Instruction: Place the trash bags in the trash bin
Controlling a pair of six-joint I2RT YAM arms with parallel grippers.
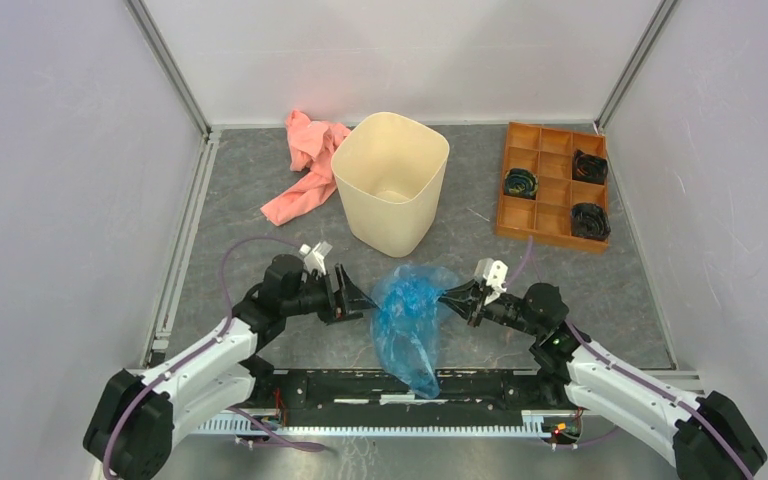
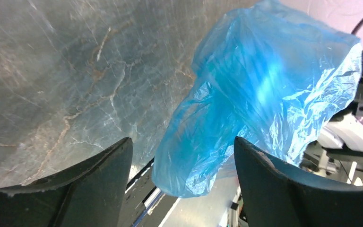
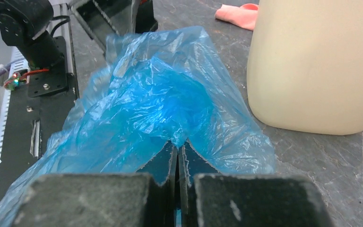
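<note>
Jaws of the right gripper (image 3: 177, 152) are pressed together on a fold of the blue bag (image 3: 156, 99), so this arm has the thin plastic pinched at the bag's right side. Jaws of the left gripper (image 2: 182, 144) stand wide apart and hold nothing; the bag hangs just in front of them, and I cannot tell if a fingertip touches it. On the grey table (image 1: 560, 270) the biggest thing is the cream bin (image 1: 385, 215), which stands upright at the middle of the far side, and what I can see of its inside shows only its bare bottom. The bag is not in it. It sits crumpled between the two grippers near the front of the table, a little apart from the bin's near wall, and its lower end trails over the black rail at the table's near edge. An orange tray (image 1: 525, 215) with some dark bundles in its compartments stands well to the right of the bin, and a pink cloth (image 1: 305, 165) lies beside the bin on the left. I judge that the task is at an early stage: the bag is gripped on one side only. It is not yet carried over the rim, lowered inside and released.
</note>
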